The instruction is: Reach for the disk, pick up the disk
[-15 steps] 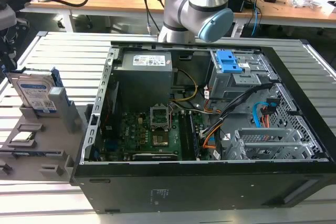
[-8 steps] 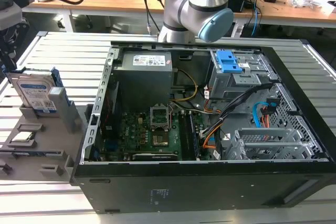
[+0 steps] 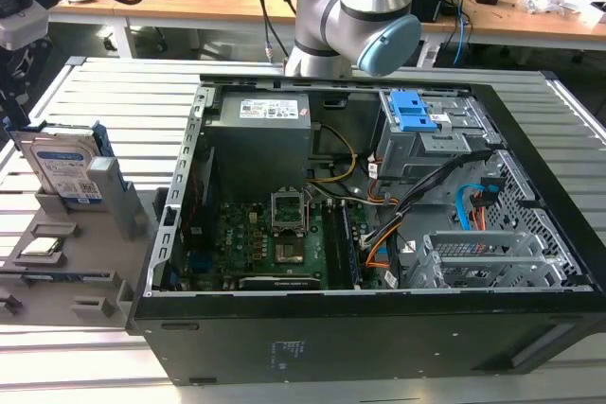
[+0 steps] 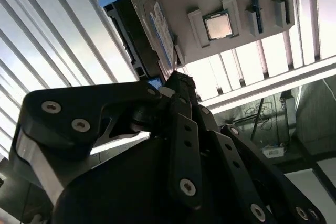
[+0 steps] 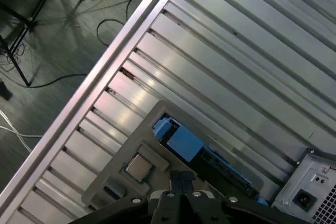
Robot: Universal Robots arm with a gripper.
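The disk [image 3: 64,169] is stood on edge in a grey holder [image 3: 118,203] on the slatted desk [image 3: 123,92], at the exterior view's left, its lower edge sunk in the slot. In the second wrist view its near end is covered by the gripper [image 4: 176,80], whose jaws are closed on nothing. A CPU chip [image 3: 43,247] is seated nearby; a computer case [image 3: 379,338] stands alongside.

Open PC case [image 3: 331,352], CPU [image 3: 40,247] on grey tray [image 3: 99,276]
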